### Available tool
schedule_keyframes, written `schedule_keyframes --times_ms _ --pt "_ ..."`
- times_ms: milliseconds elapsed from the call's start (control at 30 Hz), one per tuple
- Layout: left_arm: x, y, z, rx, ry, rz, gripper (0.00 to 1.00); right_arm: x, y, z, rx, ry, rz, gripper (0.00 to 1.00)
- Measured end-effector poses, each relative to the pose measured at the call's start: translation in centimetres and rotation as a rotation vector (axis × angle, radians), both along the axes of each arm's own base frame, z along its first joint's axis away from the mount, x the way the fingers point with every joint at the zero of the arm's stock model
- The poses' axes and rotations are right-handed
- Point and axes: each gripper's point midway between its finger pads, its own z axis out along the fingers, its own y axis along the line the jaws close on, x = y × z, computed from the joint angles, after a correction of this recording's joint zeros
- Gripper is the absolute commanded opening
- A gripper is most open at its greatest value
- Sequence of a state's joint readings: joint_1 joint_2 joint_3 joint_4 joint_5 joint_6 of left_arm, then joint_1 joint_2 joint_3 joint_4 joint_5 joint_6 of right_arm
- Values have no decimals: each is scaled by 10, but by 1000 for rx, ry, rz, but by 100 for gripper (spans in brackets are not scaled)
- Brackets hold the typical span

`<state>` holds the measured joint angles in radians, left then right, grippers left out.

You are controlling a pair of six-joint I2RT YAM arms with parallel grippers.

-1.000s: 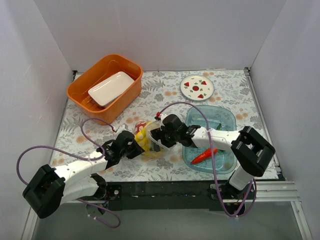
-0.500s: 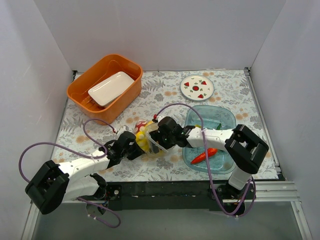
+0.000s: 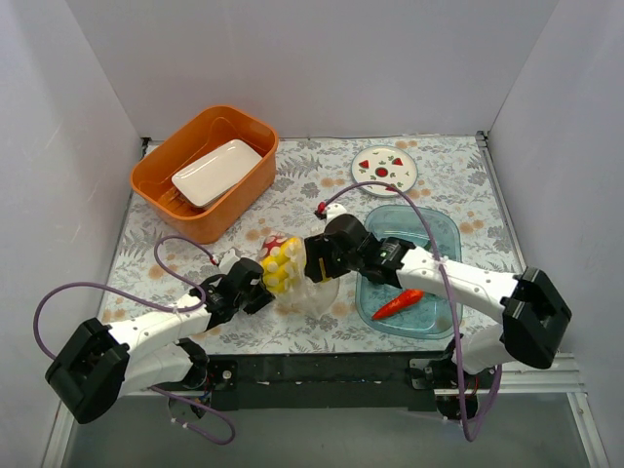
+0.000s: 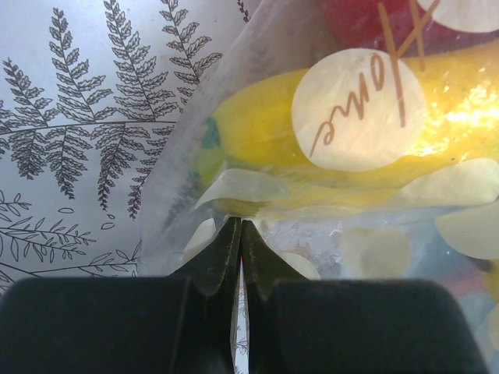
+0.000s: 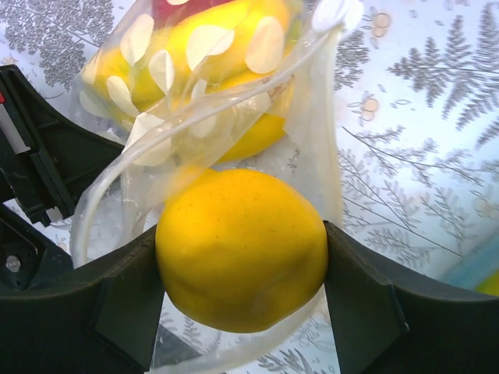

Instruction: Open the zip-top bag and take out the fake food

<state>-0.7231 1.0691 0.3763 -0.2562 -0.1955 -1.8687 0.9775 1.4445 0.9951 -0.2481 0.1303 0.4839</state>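
Observation:
The zip-top bag (image 3: 290,278), clear with white dots, lies open on the floral cloth and holds yellow pieces and a red tomato (image 3: 276,242). My left gripper (image 3: 255,292) is shut on the bag's edge, as the left wrist view (image 4: 239,224) shows, with the bag (image 4: 359,117) filling that view. My right gripper (image 3: 318,261) is shut on a round yellow fruit (image 5: 242,249) at the bag's mouth (image 5: 195,93); its fingers (image 5: 129,296) press both sides. A long red pepper (image 3: 398,303) lies in the blue tray (image 3: 444,234).
An orange basin (image 3: 161,180) with a white dish (image 3: 216,172) stands at the back left. A round plate with printed strawberries (image 3: 384,170) lies at the back, behind the tray. White walls close in three sides.
My right gripper has drawn back a little toward the tray with the yellow fruit, and its arm has swung out to the right. The left gripper keeps its hold on the bag.

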Motion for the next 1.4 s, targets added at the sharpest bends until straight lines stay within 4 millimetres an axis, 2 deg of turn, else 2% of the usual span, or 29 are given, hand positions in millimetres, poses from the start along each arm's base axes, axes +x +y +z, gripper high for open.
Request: schedule_keyframes --times_ms 300,433,633,733,833,933,1000,1033,1067,1133,1167,1233,1300,1333,1367,1400 --pt "-1 -1 3 -5 -9 -15 0 2 -43 41 -18 -100 -110 22" --pt "0 -4 10 -16 -21 -34 0 -2 -70 61 3 -150 -185 22" --pt "1 -9 22 -46 -48 -54 0 -7 -131 69 0 -196 -359 20" --pt "2 -13 28 -58 -58 -76 0 3 -170 62 -24 -199 -497 19" --pt "2 -17 35 -75 -72 -95 0 18 -210 46 -70 -174 -645 19" --pt "0 -18 40 -86 -87 -119 0 27 -240 21 -107 -124 -749 28" --pt "-2 -20 45 -98 -97 -138 0 30 -255 1 -131 -74 -796 40" --pt "-2 -22 49 -105 -105 -147 0 32 -259 -6 -136 -52 -809 46" --pt "-2 -22 51 -110 -112 -153 0 33 -261 -12 -138 -35 -815 58" --pt "-4 -24 57 -120 -124 -169 0 39 -263 -21 -137 -3 -825 67" --pt "-4 -24 60 -126 -131 -176 0 42 -262 -24 -128 5 -826 76" --pt "-4 -25 68 -129 -142 -189 6 47 -261 -27 -116 14 -822 82" --pt "-2 -27 80 -129 -161 -199 16 50 -260 -27 -108 15 -812 90" --pt "0 -28 86 -129 -173 -205 29 50 -259 -27 -105 14 -808 92" --pt "2 -28 94 -125 -188 -209 33 51 -258 -25 -99 10 -802 96" --pt "5 -28 103 -116 -209 -212 34 52 -258 -25 -96 7 -798 96"
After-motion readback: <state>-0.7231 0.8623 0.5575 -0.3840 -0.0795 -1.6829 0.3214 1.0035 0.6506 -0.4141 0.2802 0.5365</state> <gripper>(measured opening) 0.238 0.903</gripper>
